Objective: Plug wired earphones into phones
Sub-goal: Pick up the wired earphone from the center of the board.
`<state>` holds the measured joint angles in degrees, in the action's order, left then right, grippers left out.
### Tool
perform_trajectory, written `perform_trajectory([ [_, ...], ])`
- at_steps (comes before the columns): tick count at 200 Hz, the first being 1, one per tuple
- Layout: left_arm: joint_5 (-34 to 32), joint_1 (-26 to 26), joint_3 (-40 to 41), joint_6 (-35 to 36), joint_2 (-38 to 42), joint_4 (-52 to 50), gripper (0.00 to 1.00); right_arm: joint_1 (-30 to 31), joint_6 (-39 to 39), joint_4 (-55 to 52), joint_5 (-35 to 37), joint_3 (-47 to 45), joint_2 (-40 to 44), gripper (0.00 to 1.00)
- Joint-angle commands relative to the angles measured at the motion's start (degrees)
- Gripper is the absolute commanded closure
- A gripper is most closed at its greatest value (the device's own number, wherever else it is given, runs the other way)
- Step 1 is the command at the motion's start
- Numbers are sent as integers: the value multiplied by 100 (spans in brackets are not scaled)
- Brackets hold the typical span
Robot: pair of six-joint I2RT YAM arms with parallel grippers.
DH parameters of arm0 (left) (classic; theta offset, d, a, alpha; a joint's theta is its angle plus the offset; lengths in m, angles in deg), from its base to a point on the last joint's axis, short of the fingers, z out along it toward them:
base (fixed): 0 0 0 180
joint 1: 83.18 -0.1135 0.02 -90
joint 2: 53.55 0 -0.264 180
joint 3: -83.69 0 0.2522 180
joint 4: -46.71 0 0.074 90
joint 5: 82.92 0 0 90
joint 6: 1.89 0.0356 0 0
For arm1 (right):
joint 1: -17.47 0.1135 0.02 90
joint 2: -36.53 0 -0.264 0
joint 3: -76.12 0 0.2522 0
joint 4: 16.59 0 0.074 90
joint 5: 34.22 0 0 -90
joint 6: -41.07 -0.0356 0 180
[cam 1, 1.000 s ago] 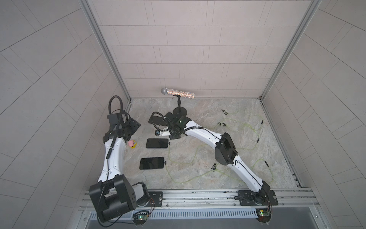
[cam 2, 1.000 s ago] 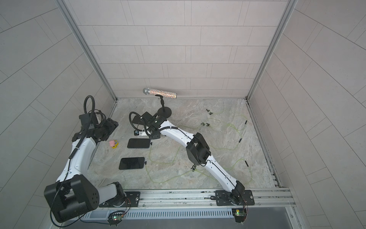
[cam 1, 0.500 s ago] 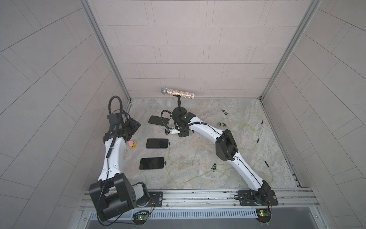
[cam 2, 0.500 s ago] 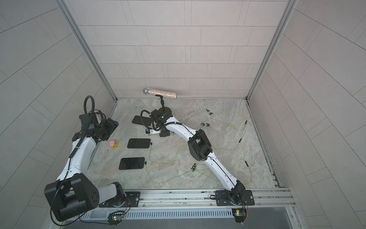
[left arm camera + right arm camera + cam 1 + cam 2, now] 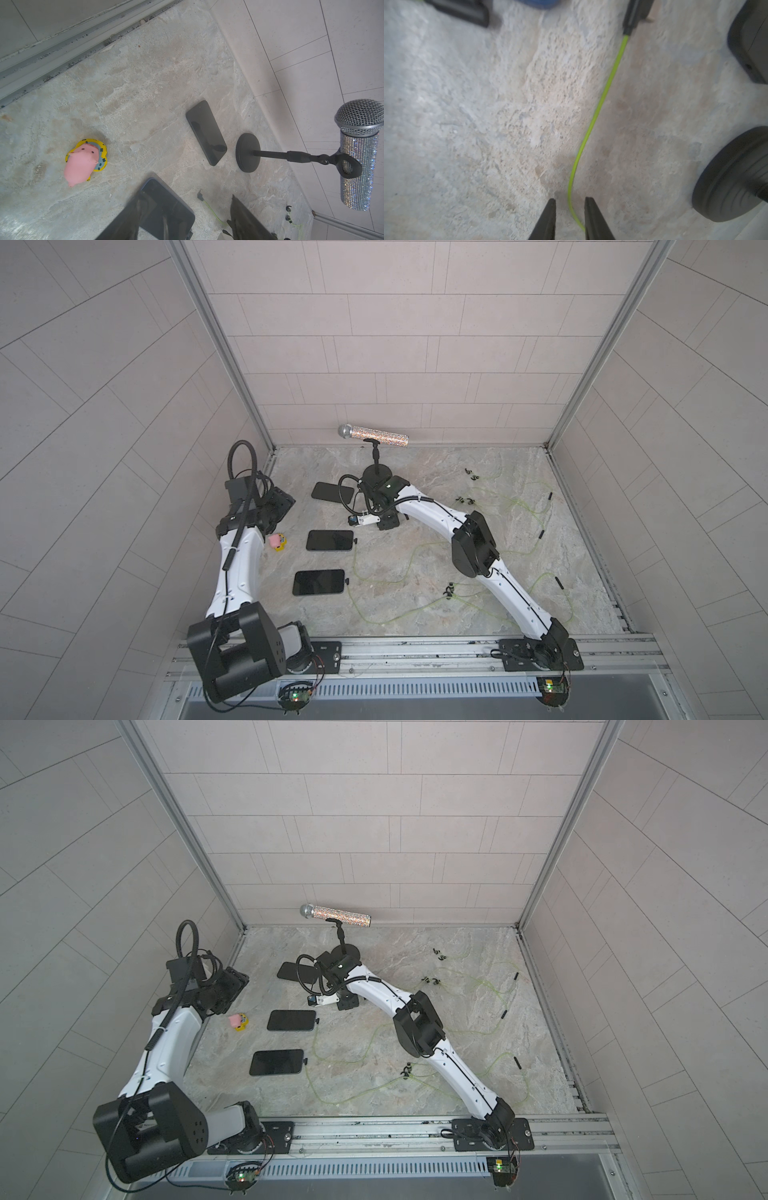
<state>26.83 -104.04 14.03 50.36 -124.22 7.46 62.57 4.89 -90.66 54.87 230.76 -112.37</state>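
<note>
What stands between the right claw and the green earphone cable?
Nothing visible. In the right wrist view the cable runs across the table between the right claw's parted jaws; the microphone stand base sits off to the side.

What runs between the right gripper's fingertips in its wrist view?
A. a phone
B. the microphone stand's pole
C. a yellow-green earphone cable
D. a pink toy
C: in the right wrist view the yellow-green earphone cable lies on the stone surface and passes through the gap of the right gripper, whose jaws stand apart on either side of it without clamping it.
</note>
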Motion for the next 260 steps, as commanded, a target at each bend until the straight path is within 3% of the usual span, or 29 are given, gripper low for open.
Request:
perform_trajectory([
  [1,1,-26,44,-12,18,62,28,73,153,-241,42,46,-113,74],
  [131,37,-29,62,-91,27,82,29,109,497,-92,460,81,-368,83],
  [173,64,-30,62,-108,27,97,29,130,531,-126,487,159,-429,89],
  [207,64,-24,69,-117,32,97,29,141,550,-128,485,156,-435,100],
  [260,39,-30,70,-91,62,106,29,147,433,-69,353,153,-149,100],
])
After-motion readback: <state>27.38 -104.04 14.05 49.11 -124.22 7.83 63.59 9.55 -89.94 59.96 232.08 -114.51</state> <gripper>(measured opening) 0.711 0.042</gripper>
